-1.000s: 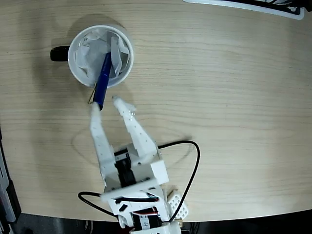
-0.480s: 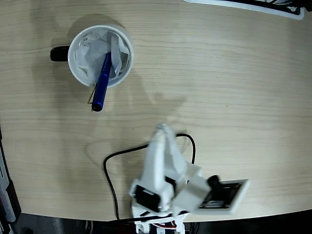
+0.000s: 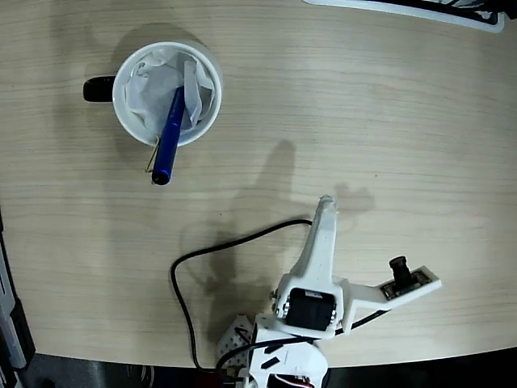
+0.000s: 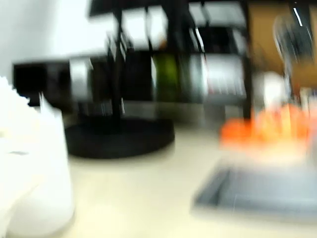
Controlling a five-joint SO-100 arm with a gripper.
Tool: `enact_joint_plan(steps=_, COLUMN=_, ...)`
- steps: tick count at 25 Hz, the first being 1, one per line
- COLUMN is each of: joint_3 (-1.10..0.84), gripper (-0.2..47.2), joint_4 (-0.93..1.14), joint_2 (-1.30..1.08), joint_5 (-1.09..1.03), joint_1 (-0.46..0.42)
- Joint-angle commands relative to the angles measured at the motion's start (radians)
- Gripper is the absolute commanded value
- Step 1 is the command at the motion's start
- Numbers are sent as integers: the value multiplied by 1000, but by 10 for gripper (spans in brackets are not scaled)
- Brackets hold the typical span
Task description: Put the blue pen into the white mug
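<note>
Pen in mug; task looks essentially complete.

I see the blue pen [image 3: 167, 135] leaning over the near rim of the white mug [image 3: 129, 113], far left; the gripper [image 3: 325, 206] sits well apart, near centre, jaws apparently pressed together, holding nothing.

A pale wood-grain tabletop [image 3: 388, 121] fills the fixed view. In the blurred wrist view, a black round base [image 4: 119, 139] stands beside an orange shape [image 4: 267, 130].
</note>
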Motion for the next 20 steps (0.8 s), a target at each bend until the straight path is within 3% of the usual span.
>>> enact_joint_plan(steps=1, joint_3=-15, gripper=-2, joint_4=238, joint_2=87, joint_5=25, joint_1=17)
enact_joint_plan(steps=11, joint_3=-48, gripper=-2, joint_4=746, joint_2=298, joint_5=92, joint_1=-29)
enact_joint_plan(steps=20, joint_3=-77, gripper=-1, joint_4=933, joint_2=342, joint_5=97, joint_1=-57)
